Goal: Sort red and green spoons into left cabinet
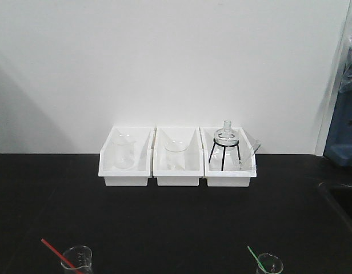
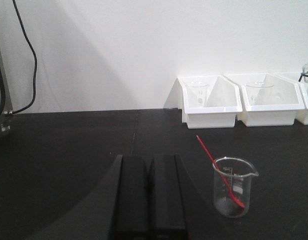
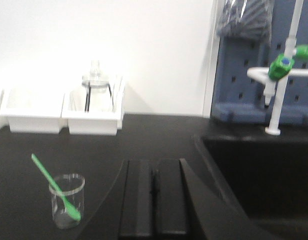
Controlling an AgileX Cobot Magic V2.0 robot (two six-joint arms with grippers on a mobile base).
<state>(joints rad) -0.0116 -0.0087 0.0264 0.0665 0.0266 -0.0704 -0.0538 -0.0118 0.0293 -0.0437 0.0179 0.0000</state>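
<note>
The red spoon (image 2: pixel 221 172) stands tilted in the left beaker (image 2: pixel 235 192) on the black bench (image 2: pixel 69 150), bowl down on the glass bottom and handle leaning up over the rim toward the wall. This beaker carries a small white printed scale, too fine to read. The left gripper (image 2: pixel 149 161) hangs near it, off to its left and apart from it — its two black fingers are pressed together with only a thin seam between them and nothing held. The green spoon (image 3: pixel 53 186) leans the same way in the right beaker (image 3: pixel 67 201); any print on that glass is lost in the blur. The right gripper (image 3: pixel 154 164) is near that beaker, to its right, fingers likewise closed on nothing. At the back of the bench three white bins (image 1: pixel 177 165) sit side by side against the wall — two hold a glass beaker each, the right one a glass flask (image 1: pixel 226 136) on a black wire stand (image 1: pixel 223 155). Right of the bench are a dark sink (image 3: pixel 254 175) and a white tap (image 3: pixel 276 80) with green knobs, before a blue pegboard (image 3: pixel 244 75).
</note>
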